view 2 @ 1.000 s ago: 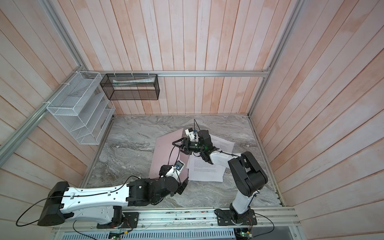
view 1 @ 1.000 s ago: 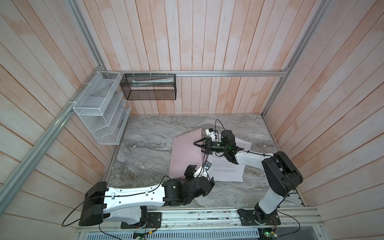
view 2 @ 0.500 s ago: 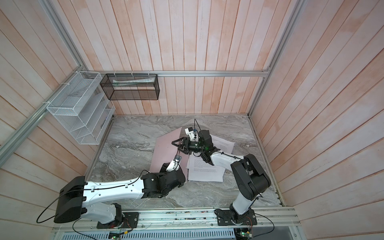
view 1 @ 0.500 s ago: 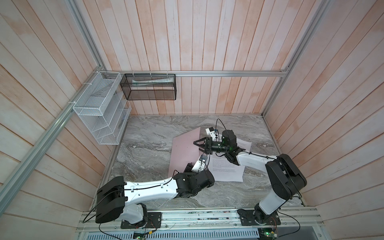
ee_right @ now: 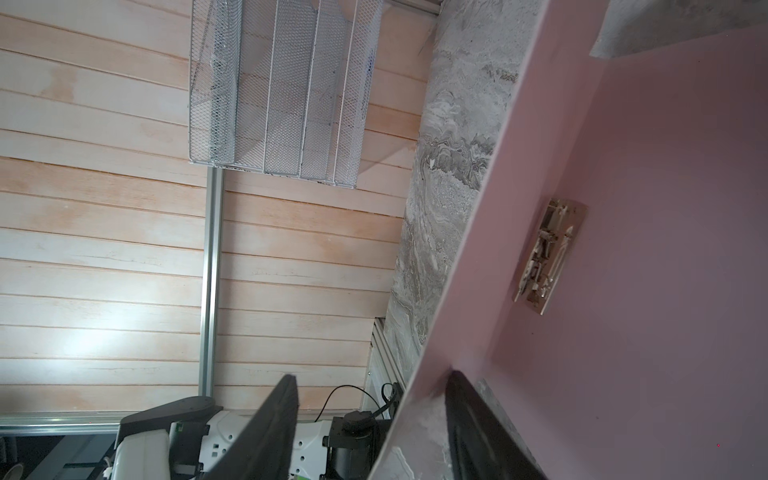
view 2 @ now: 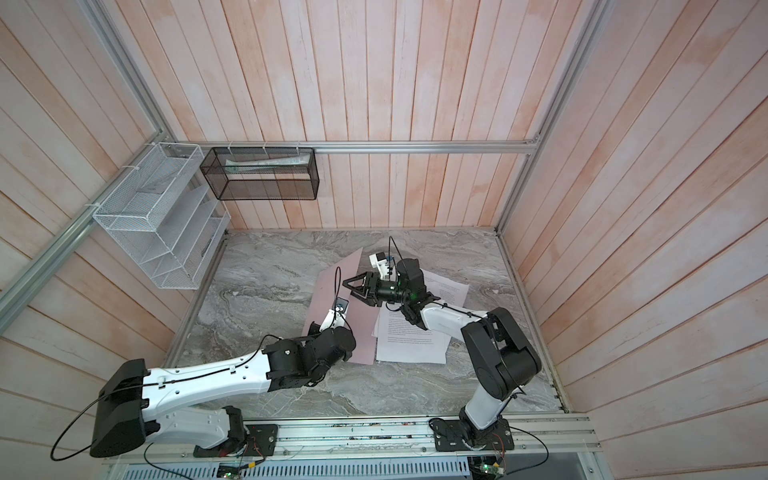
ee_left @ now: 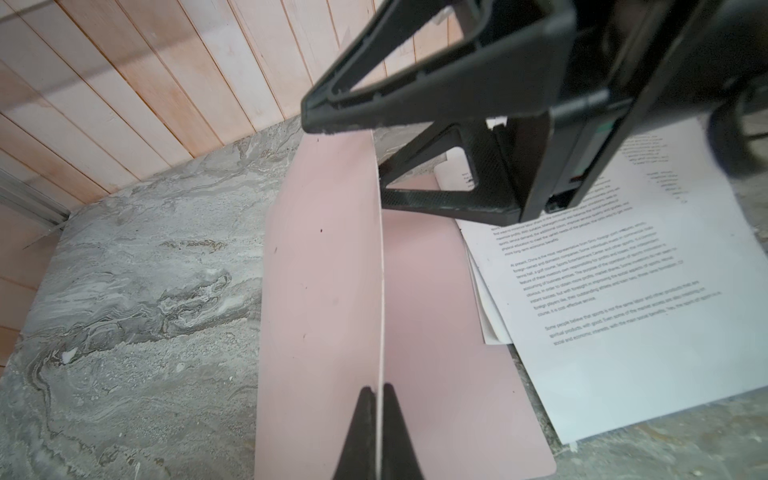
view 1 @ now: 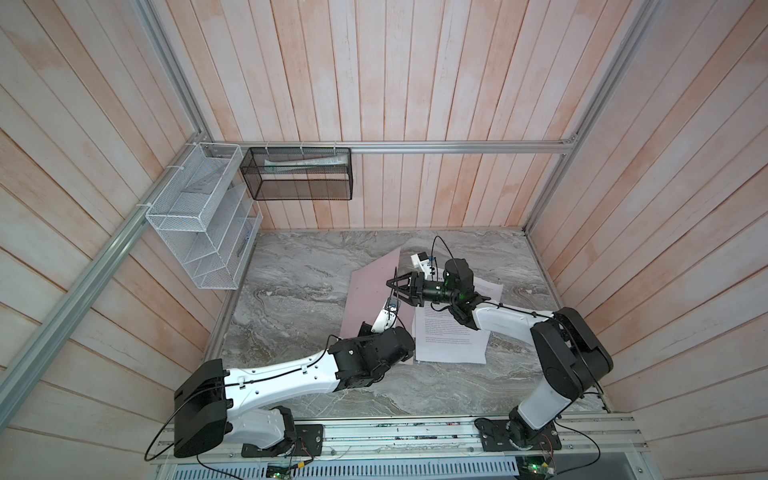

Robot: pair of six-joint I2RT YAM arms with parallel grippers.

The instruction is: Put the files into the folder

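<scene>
Pinching folder flap: left tool | right tool parted astride flap | files partly covered by right tool

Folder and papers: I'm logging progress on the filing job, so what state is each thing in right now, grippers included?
folder: open, one cover raised on edge, the other flat on the table.
files: loose, flat, beside the folder, overlapping its flat cover's edge; not yet inside.
left gripper: shut on the raised cover's edge.
right gripper: open, fingers either side of the raised cover.
</scene>
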